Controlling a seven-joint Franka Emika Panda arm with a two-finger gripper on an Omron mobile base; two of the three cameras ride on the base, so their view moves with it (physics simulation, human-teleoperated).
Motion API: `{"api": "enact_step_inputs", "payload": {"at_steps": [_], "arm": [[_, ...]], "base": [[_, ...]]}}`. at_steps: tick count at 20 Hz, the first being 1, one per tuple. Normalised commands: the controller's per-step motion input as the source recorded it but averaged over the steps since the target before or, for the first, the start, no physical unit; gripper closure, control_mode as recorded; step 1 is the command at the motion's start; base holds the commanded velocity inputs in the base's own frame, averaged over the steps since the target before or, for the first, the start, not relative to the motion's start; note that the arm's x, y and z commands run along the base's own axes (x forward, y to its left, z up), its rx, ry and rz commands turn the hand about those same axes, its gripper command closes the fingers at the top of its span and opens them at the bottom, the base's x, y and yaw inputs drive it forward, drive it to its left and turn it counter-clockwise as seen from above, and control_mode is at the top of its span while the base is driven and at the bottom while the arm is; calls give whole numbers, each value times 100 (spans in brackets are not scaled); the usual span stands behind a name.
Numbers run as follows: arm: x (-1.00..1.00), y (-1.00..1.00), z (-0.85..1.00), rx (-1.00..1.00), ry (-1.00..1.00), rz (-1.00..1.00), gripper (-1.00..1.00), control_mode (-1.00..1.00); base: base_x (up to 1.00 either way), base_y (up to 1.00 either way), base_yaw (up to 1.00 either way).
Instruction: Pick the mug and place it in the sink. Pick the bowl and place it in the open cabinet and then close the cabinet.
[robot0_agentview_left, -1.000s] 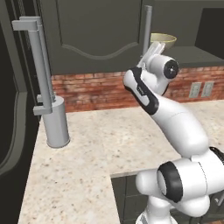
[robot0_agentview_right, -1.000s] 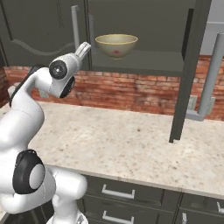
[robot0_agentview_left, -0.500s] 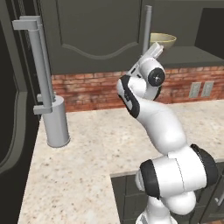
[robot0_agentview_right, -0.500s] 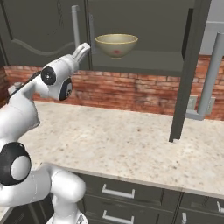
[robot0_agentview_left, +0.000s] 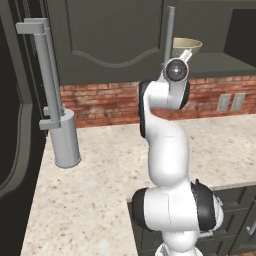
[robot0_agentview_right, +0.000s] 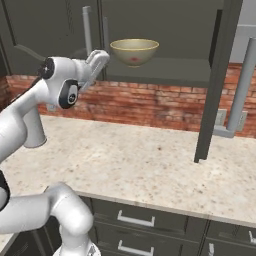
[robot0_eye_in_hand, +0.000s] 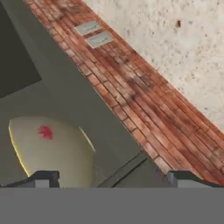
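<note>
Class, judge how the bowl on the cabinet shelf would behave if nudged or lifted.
The bowl looks rigid and smooth, so probably slippery to grip. Its wide rim over a narrower base suggests that it may rock if pushed at the edge. It stands upright on the shelf, so it seems stable untouched.

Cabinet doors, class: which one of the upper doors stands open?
The right-hand door of the cabinet stands open, swung out edge-on over the counter. The left-hand door lies shut, flat to the wall. The bowl sits on the shelf between.
</note>
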Motion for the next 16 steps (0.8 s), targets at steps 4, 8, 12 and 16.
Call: {"api": "enact_step_inputs", "payload": {"at_steps": [4, 8, 12, 16], "arm": [[-33, -77, 0, 19, 86, -27, -100, -100], [-59, -72, 0, 23, 72, -21, -100, -100], [-100, -24, 22, 22, 41, -17, -100, -100], [-100, -13, 26, 17, 18, -13, -100, -100]], "base": [[0, 0, 0], [0, 0, 0], [0, 0, 0], [0, 0, 0]]}}
